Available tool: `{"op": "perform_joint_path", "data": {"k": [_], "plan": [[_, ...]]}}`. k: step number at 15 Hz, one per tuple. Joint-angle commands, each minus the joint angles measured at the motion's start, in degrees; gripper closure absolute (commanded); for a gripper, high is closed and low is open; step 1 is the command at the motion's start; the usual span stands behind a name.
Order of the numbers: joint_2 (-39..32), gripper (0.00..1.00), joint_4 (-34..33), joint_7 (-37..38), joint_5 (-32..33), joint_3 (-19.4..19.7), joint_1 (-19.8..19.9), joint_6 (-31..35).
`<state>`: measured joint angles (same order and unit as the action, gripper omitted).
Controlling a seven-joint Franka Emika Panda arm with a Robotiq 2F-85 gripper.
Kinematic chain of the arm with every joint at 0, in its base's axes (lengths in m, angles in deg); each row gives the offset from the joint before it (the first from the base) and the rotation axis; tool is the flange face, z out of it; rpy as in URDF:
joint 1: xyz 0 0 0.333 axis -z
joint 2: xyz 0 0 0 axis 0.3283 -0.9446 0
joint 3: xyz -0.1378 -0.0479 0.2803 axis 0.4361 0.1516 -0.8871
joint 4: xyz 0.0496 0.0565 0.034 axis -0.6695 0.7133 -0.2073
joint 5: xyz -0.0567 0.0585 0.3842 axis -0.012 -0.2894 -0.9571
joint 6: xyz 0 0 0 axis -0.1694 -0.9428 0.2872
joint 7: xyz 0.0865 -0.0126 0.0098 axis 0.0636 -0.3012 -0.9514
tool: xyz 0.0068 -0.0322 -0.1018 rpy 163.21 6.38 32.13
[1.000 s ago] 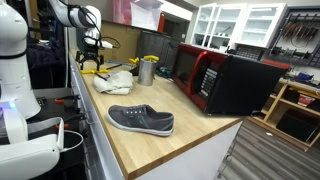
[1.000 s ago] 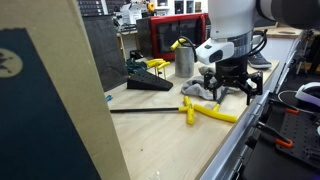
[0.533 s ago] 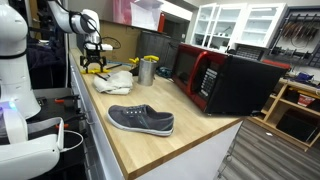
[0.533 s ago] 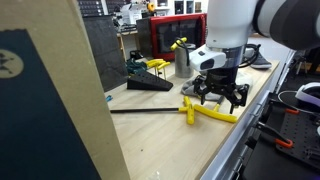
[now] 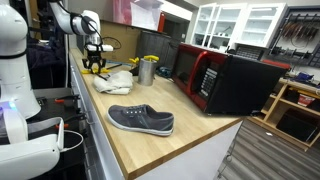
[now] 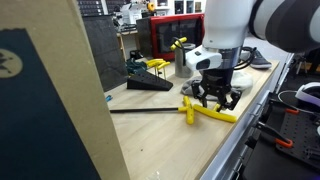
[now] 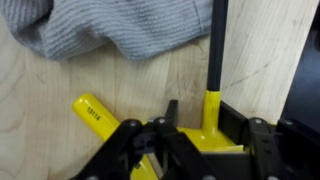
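A long tool lies flat on the wooden counter (image 6: pixel 150 140): a black pole (image 6: pixel 145 110) (image 7: pixel 214 45) ending in a yellow T-shaped head (image 6: pixel 212 113) (image 7: pixel 209 112). My gripper (image 7: pixel 203 115) (image 6: pixel 218 100) (image 5: pixel 93 68) points straight down over that head. Its two black fingers stand on either side of the yellow neck, half closed. A thin strip of wood still shows left of the neck, and the right finger (image 7: pixel 234 115) lies against the yellow. One yellow arm (image 7: pixel 95 115) of the head sticks out to the left. Whether the pads press on the head is unclear.
A crumpled grey cloth (image 7: pixel 110 25) (image 5: pixel 115 82) lies just beyond the tool. A metal cup (image 5: pixel 147 70) and a black wedge-shaped object (image 6: pixel 150 85) stand further back. A grey shoe (image 5: pixel 140 120) and a red and black microwave (image 5: pixel 225 80) sit along the counter. The counter's edge runs close by the gripper.
The gripper has come down onto the yellow head, and its wide-spread jaws have narrowed around the neck. The tool has not moved.
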<state>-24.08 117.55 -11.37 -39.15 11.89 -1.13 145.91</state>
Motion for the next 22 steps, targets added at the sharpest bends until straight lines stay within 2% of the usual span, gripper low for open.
{"op": "perform_joint_path", "data": {"k": [1, 3, 5, 9, 17, 22], "plan": [[-2.08, 0.88, -0.37, -0.26, -2.39, -0.86, 0.17, 1.48], [-1.86, 1.0, -0.25, -0.4, -3.65, -1.11, 0.02, 1.31], [-1.42, 0.95, -0.14, -0.68, -4.82, -1.15, -0.06, 1.09], [0.51, 0.95, 0.51, -2.3, -8.58, -0.9, -0.1, 0.92], [5.88, 0.95, 1.27, -9.25, -25.11, 0.06, -1.17, 0.14], [9.51, 0.95, 1.32, -8.78, -28.48, 1.43, -1.94, -1.09]]}}
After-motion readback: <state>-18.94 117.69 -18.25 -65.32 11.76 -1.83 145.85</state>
